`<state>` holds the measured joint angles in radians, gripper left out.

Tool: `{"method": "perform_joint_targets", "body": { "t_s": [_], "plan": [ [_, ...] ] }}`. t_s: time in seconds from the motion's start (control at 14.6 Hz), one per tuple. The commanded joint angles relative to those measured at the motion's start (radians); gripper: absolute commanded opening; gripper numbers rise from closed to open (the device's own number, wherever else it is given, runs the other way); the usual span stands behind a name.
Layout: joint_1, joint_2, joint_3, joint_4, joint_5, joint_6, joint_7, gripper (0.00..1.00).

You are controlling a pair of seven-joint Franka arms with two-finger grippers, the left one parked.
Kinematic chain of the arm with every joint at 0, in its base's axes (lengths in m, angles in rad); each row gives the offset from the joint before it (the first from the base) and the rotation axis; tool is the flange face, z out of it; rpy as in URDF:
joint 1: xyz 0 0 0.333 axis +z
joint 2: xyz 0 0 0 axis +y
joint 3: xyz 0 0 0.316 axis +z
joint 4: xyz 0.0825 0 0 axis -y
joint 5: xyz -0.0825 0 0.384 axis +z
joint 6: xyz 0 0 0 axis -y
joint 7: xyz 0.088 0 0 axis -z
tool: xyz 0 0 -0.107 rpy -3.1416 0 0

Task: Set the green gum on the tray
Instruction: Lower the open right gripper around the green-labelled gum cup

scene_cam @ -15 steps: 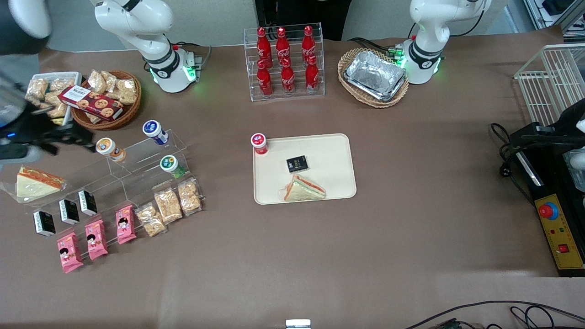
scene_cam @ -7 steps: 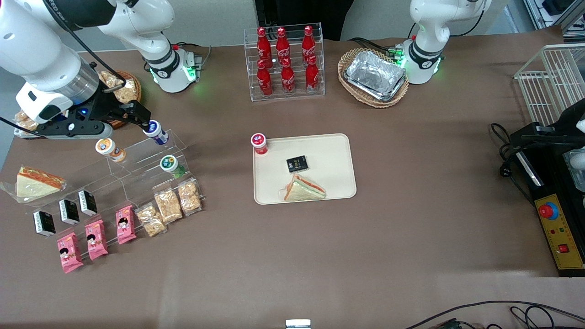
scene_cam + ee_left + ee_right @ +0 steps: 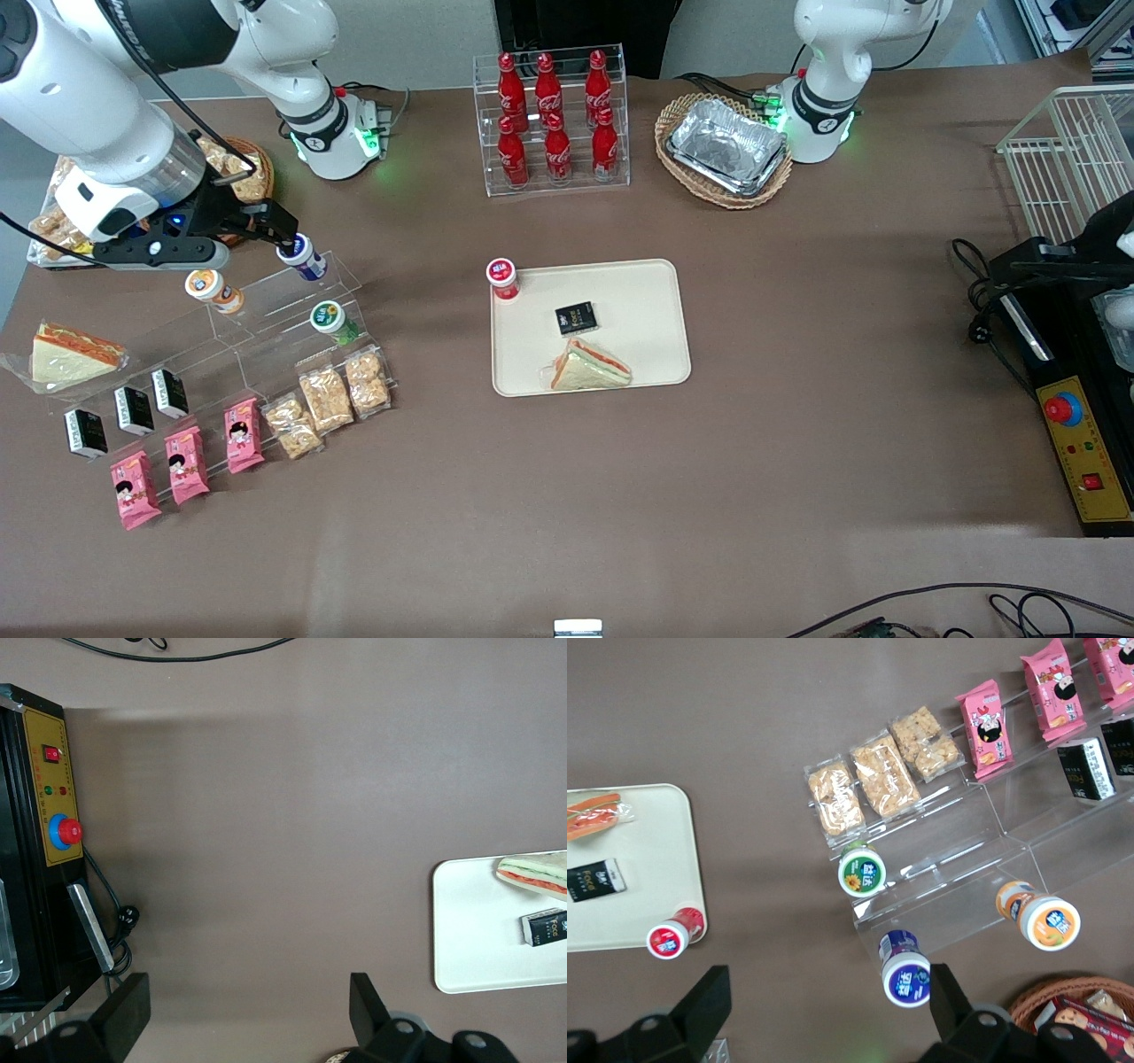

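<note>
Now that the black two-finger tool (image 3: 288,237) has swung in above the clear acrylic shelf (image 3: 266,306), fingers spread and empty, the small green-bodied, white-lidded gum bottle (image 3: 331,321) awaits grasping, well apart from the flat beige plastic tray (image 3: 651,292).

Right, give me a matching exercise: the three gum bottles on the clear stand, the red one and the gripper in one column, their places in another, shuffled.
Things:
1. green gum
2. blue gum
3. red gum
4. gripper

Places:
A. on a corner of the tray
B. on the clear stand, just above the snack bars
C. open, over the blue bottle's lid
D. on the stand's top step

Pairs: 1-B, 2-D, 3-A, 4-C
</note>
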<state>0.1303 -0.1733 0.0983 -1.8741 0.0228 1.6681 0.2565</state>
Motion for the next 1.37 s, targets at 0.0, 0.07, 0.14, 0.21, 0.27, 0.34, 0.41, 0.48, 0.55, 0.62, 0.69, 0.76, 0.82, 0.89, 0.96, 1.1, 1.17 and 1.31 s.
{"method": "perform_joint_targets", "body": {
  "t_s": [0.0,0.07,0.14,0.21,0.27,0.34,0.41,0.48,0.55,0.62,0.69,0.76,0.82,0.89,0.96,1.1,1.17,1.31],
  "plan": [
    [-0.006,-0.066,-0.006,-0.175,0.005,0.145,-0.034,1.0],
    [-0.009,-0.058,-0.008,-0.206,0.005,0.192,-0.034,1.0],
    [-0.011,-0.049,-0.009,-0.241,0.005,0.243,-0.036,1.0],
    [-0.011,-0.04,-0.018,-0.276,0.005,0.289,-0.037,1.0],
    [-0.011,-0.017,-0.025,-0.295,0.005,0.324,-0.061,1.0],
    [-0.012,0.01,-0.026,-0.301,0.009,0.347,-0.075,1.0],
    [-0.012,0.032,-0.031,-0.313,0.009,0.375,-0.077,1.0],
    [-0.012,0.041,-0.031,-0.335,0.009,0.407,-0.079,1.0],
    [-0.012,0.05,-0.031,-0.353,0.009,0.438,-0.083,1.0],
    [-0.012,0.061,-0.031,-0.361,0.009,0.456,-0.085,1.0],
    [-0.011,0.073,-0.031,-0.364,0.011,0.464,-0.085,1.0],
    [-0.012,0.084,-0.031,-0.369,0.012,0.475,-0.085,1.0],
    [-0.014,0.092,-0.031,-0.388,0.013,0.501,-0.086,1.0],
    [-0.015,0.092,-0.031,-0.416,0.013,0.536,-0.089,1.0],
    [-0.017,0.093,-0.031,-0.443,0.013,0.574,-0.091,1.0],
    [-0.018,0.109,-0.031,-0.454,0.013,0.596,-0.106,1.0],
    [-0.018,0.115,-0.031,-0.454,0.013,0.599,-0.112,1.0],
    [-0.02,0.133,-0.031,-0.456,0.013,0.608,-0.112,1.0]
  ]
}}
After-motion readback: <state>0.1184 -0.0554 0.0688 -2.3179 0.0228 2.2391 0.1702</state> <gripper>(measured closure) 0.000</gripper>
